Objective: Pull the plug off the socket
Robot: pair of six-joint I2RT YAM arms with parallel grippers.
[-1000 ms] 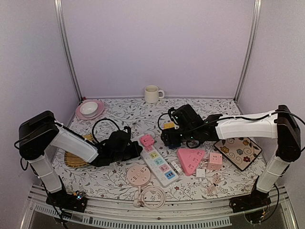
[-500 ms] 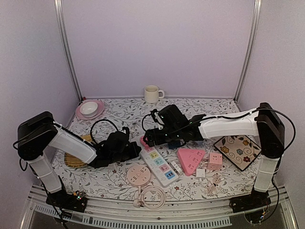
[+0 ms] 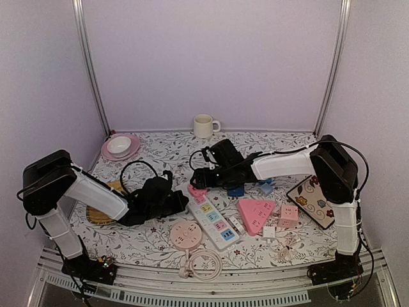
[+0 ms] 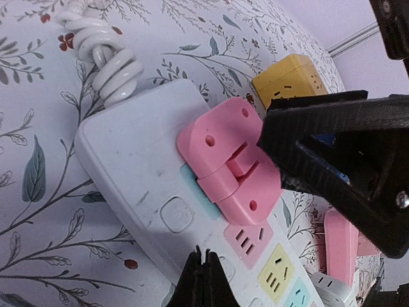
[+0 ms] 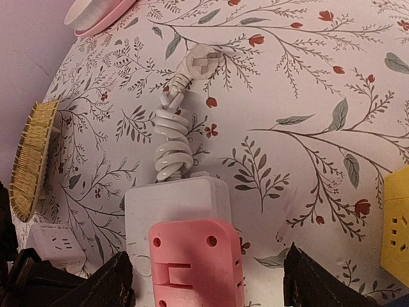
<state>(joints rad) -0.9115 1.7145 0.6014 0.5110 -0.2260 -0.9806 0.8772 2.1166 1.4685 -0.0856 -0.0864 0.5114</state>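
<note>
The pink plug [image 4: 227,160] sits in the far-end socket of the white power strip [image 4: 128,160], with the right gripper [image 5: 206,272] spread wide astride it, not gripping. The left gripper [image 4: 203,272], clenched empty, is at the strip's left edge, and a yellow adapter [image 4: 287,80] lies just beyond the strip.

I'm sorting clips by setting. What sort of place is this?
Probably a robotics lab test booth, not a home: plain lilac walls and metal corner posts enclose a floral-covered table, with the left arm and right arm bolted at its near edge.
</note>
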